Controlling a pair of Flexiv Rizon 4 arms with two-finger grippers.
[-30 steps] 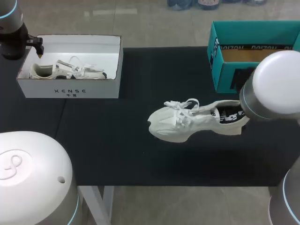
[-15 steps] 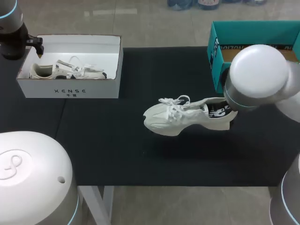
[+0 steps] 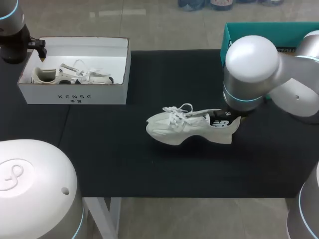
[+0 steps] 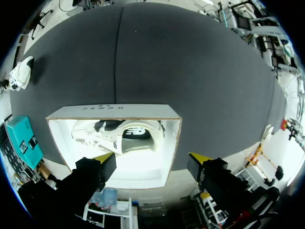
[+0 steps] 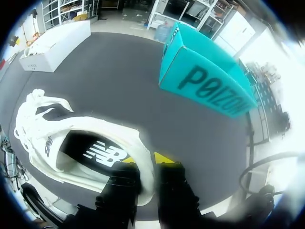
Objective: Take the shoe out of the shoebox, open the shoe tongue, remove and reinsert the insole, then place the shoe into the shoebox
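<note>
A white sneaker (image 3: 182, 127) with a dark insole lies toe-left over the middle of the black mat (image 3: 124, 159). My right gripper (image 5: 145, 160) is shut on its heel collar, one finger inside the shoe and one outside; in the head view the arm's wrist (image 3: 249, 69) hides those fingers. I cannot tell whether the sole touches the mat. The open white shoebox (image 3: 75, 92) stands at the far left with a second white sneaker (image 3: 72, 73) inside. My left gripper (image 4: 152, 157) hovers open above that box (image 4: 114, 109), near its back left corner (image 3: 39, 49).
A teal shoebox (image 3: 227, 55) stands at the mat's back right, just behind my right arm; in the right wrist view this teal box (image 5: 205, 76) is ahead of the gripper. The mat's front edge (image 3: 189, 197) runs close to the table's edge.
My right arm has carried the sneaker leftward, away from the teal box and toward the mat's middle. The left arm has stayed still.
</note>
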